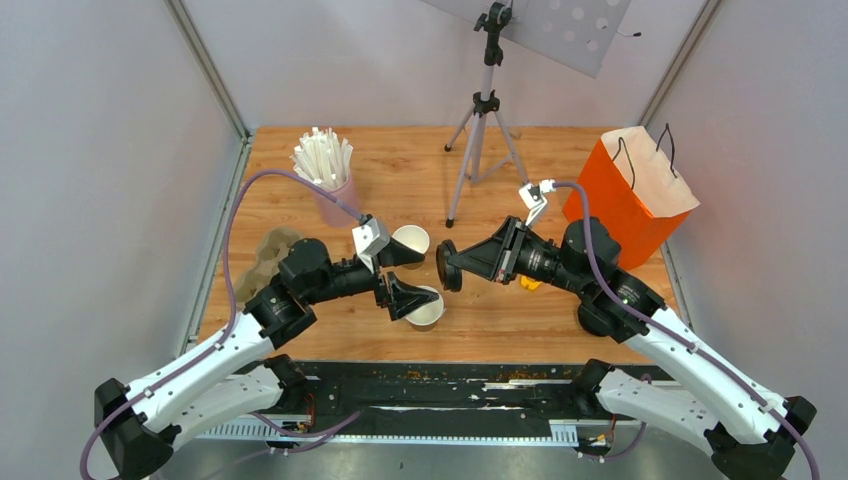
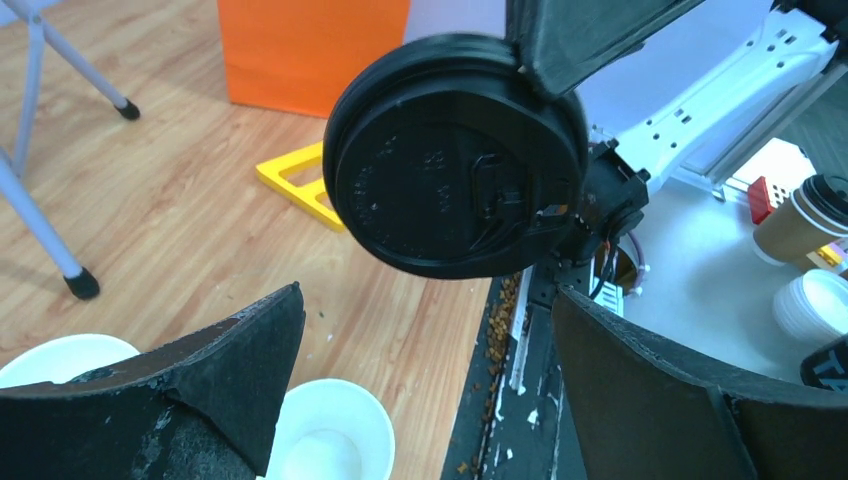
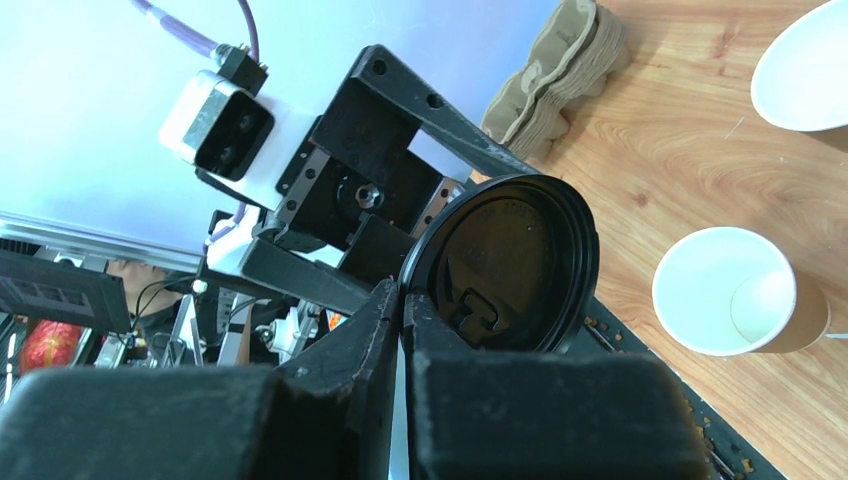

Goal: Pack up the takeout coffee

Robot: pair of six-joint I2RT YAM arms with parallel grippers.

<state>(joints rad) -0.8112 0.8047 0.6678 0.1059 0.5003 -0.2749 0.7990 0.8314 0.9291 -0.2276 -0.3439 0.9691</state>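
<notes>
Two kraft-brown paper cups with white insides stand mid-table, the far cup (image 1: 411, 240) (image 3: 800, 65) and the near cup (image 1: 427, 308) (image 2: 330, 435) (image 3: 735, 295). My right gripper (image 1: 456, 266) (image 3: 402, 290) is shut on the rim of the black round lid (image 1: 446, 268) (image 2: 455, 170) (image 3: 510, 265) and holds it on edge in the air between the cups. My left gripper (image 1: 420, 277) (image 2: 428, 300) is wide open and holds nothing. It faces the lid from the left, one finger by each cup.
A pink cup of white sticks (image 1: 330, 195) stands at the back left, a pulp cup tray (image 1: 268, 255) (image 3: 560, 70) at the left edge. An orange paper bag (image 1: 630, 200) (image 2: 310, 50) stands open at the back right, a tripod (image 1: 485, 120) behind centre. A yellow piece (image 2: 300, 185) lies under the right arm.
</notes>
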